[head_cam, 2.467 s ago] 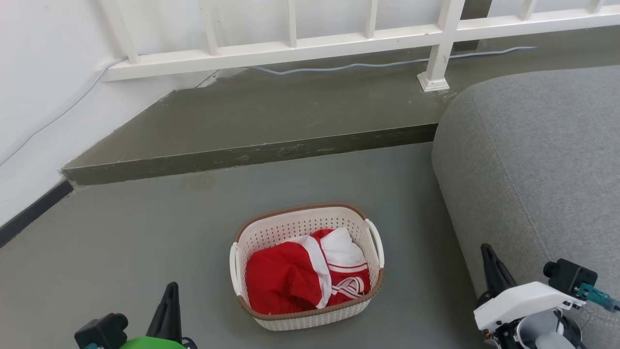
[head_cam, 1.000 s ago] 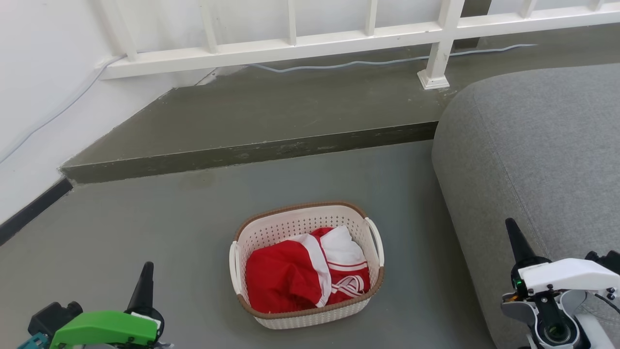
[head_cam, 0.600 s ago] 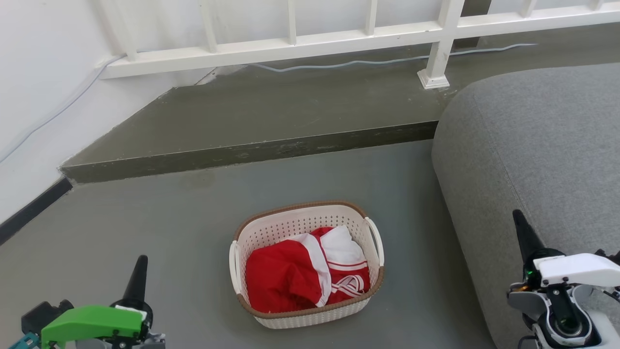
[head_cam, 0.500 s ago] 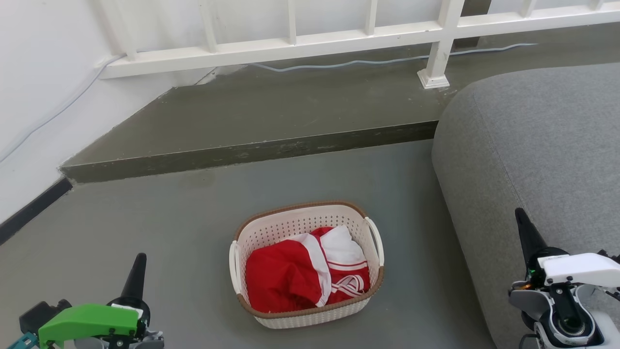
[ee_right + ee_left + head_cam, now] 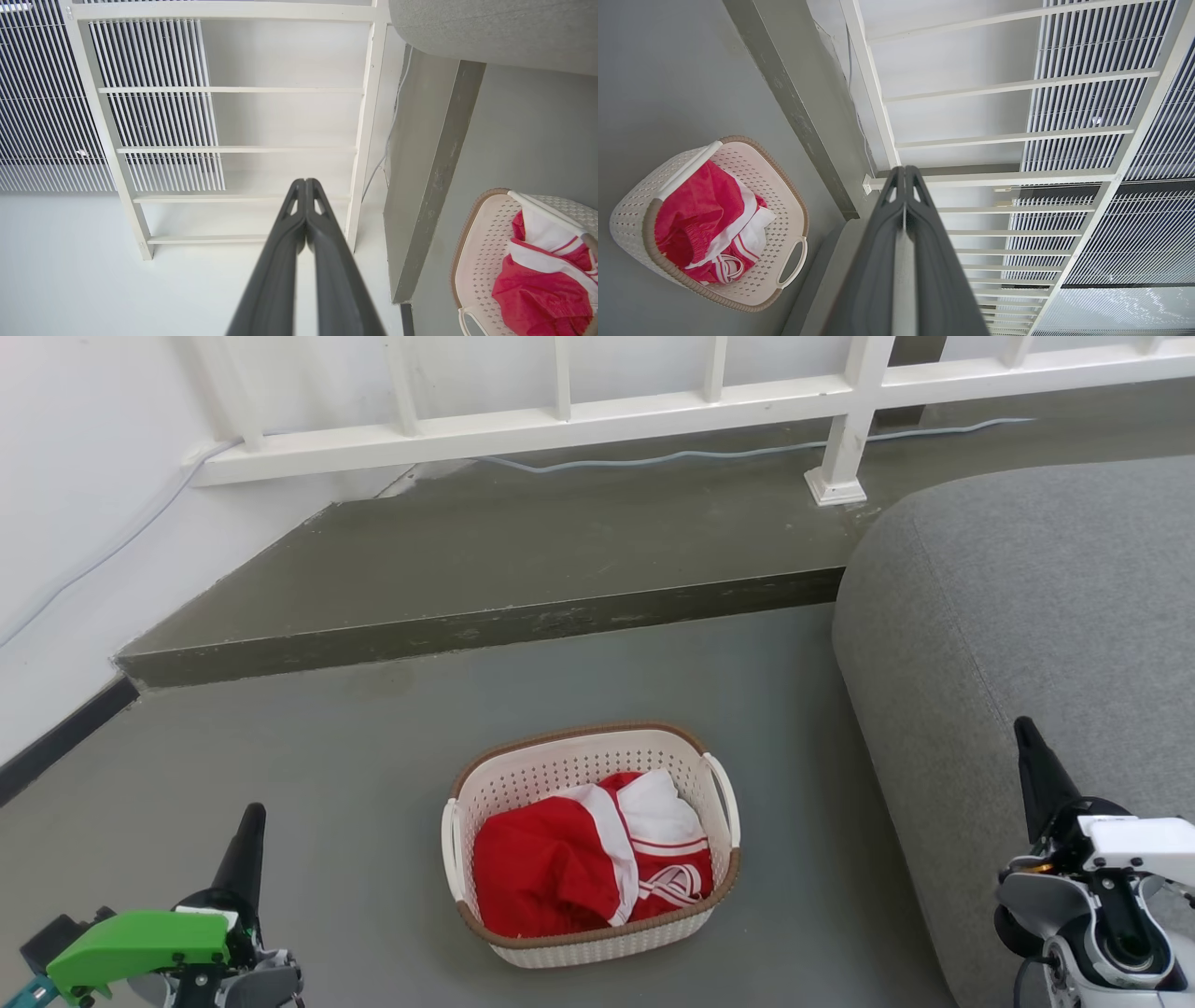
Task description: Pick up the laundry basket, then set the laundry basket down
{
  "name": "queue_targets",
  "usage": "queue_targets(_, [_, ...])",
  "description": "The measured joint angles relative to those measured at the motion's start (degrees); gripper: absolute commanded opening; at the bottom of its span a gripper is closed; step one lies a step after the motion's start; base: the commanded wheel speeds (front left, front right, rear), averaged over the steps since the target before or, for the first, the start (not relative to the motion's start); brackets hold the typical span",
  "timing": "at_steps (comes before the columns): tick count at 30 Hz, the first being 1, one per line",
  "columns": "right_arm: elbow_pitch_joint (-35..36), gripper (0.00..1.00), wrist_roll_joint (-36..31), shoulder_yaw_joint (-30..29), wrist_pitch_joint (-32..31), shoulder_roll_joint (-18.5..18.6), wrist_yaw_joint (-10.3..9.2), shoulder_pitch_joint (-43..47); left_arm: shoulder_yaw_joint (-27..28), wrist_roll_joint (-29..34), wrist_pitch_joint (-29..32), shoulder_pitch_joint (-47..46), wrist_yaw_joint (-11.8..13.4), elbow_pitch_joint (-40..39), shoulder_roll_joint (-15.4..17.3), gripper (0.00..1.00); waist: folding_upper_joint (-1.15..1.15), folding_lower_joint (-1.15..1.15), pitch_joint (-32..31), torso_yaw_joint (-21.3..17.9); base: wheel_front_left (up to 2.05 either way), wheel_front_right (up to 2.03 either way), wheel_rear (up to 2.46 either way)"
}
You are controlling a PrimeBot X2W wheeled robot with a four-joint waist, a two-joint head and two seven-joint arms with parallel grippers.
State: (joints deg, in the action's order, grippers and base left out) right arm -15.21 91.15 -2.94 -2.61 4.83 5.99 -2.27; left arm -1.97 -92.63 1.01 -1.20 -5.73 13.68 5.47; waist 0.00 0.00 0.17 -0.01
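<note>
In the head view the laundry basket [image 5: 577, 735] stands upright on the grey floor [image 5: 327, 756], holding a crumpled red and white garment [image 5: 560, 873] that lies below its brown rim. Left of the basket and nearer the robot, well apart from it, the left gripper [image 5: 247, 831] points up the view, showing as a single dark spike. Right of the basket, also well apart, the right gripper [image 5: 1032, 761] rises in front of the grey sofa [image 5: 1046, 597], which sits near the basket's right side. Beyond the basket runs a raised step [image 5: 485, 625], and beyond that a white railing [image 5: 560, 425] with a pale cable [image 5: 700, 455] along its foot. In the left wrist view the left gripper's two fingers are pressed together along their length, gripping nothing; the basket lies off to their left, one white loop handle [image 5: 791, 261] on the side facing them. In the right wrist view the right gripper's fingers likewise meet at the tips with nothing between them, and part of the basket shows at the lower right, apart from them, the garment inside it.
</note>
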Motion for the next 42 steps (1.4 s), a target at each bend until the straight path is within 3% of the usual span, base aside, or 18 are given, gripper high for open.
queue_targets(6, [-0.1, 0.0, 3.5, -1.1, -0.7, -0.3, 0.55, -0.5, 0.7, -3.6, 0.5, -0.6, -0.6, 0.5, 0.0, 0.0, 0.0, 0.0, 0.0, 0.0, 0.0, 0.0, 0.0])
queue_targets(42, [-0.6, 0.0, 3.5, -1.3, -0.7, -0.3, 0.56, -0.8, 1.0, -3.6, 1.0, -1.2, -0.9, 1.5, 0.0, 0.0, 0.0, 0.0, 0.0, 0.0, 0.0, 0.0, 0.0])
